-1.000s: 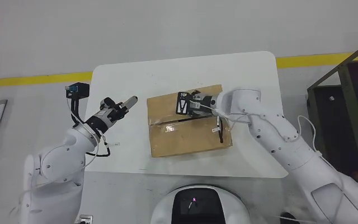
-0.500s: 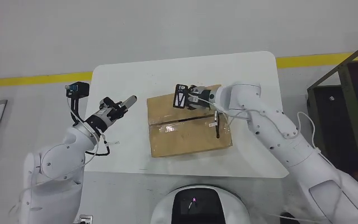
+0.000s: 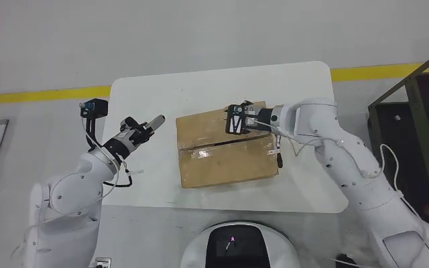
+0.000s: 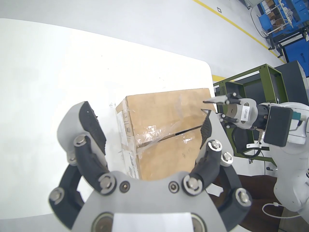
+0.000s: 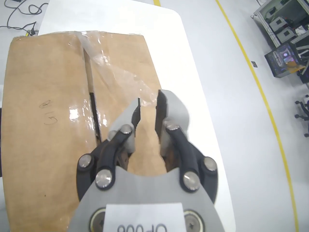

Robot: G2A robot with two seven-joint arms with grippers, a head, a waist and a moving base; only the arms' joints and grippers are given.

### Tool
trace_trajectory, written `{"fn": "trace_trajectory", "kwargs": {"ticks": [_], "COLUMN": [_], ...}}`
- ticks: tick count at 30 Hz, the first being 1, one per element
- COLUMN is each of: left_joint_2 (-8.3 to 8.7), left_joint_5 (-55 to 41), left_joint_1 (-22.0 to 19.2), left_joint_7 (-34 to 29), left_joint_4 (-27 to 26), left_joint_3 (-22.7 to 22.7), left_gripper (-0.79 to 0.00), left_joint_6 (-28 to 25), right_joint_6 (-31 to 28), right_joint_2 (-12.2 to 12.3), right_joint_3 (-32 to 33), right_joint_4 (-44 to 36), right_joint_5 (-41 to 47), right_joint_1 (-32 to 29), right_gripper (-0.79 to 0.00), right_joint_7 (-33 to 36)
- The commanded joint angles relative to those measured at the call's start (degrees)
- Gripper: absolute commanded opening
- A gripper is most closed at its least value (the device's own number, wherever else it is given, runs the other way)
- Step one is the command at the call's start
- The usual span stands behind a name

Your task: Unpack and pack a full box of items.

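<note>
A brown cardboard box (image 3: 224,157) stands mid-table, its top flaps shut with a dark seam between them. Crumpled clear tape (image 5: 115,71) runs along the seam and lifts off the far flap. My right gripper (image 3: 230,124) hovers over that flap. Its fingertips (image 5: 138,108) are close together, with a small gap and nothing pinched between them. It also appears past the box (image 4: 166,121) in the left wrist view, as the right gripper (image 4: 208,105). My left gripper (image 3: 153,124) is open, left of the box and apart from it, with nothing between its pads (image 4: 93,124).
The white table (image 3: 167,94) has bare room behind and to the left of the box. Its right edge lies a little past the box. A green-framed rack (image 3: 399,100) stands on the floor to the right, and a yellow line (image 3: 53,94) runs behind the table.
My right gripper has drawn back to the right across the box's far flap. The left arm and the box have not moved.
</note>
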Motion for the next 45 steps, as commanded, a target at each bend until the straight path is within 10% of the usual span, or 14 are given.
{"fn": "trace_trajectory", "kwargs": {"ticks": [1, 9, 13, 25, 45], "left_joint_2": [0.1, 0.15, 0.11, 0.06, -0.23], "left_joint_5": [-1.28, -2.15, 0.5, 3.34, 9.16], "left_joint_1": [0.29, -4.79, -8.63, -13.61, -16.53], "left_joint_7": [-1.12, -1.64, -1.76, -3.82, -1.06], "left_joint_4": [0.19, 6.34, 9.9, 14.1, 20.22], "left_joint_3": [1.15, 8.04, 12.15, 18.86, 25.08], "left_gripper": [0.0, 0.0, 0.0, 0.0, -0.046], "left_joint_6": [-2.61, -10.85, -14.68, -19.01, -19.56], "right_joint_6": [5.31, 15.37, 22.41, 33.16, 29.83], "right_joint_2": [0.3, 2.24, 3.11, 4.04, 3.88], "right_joint_3": [2.59, 13.59, 19.44, 25.55, 25.08], "right_joint_4": [-0.29, -6.14, -9.46, -13.68, -14.06], "right_joint_5": [2.8, 11.9, 12.04, 6.47, 10.51], "right_joint_1": [-1.62, -9.84, -15.08, -28.15, -35.65], "right_gripper": [-0.083, -0.203, -0.785, -0.785, -0.785], "right_joint_7": [2.57, 9.32, 8.83, 6.67, 4.28]}}
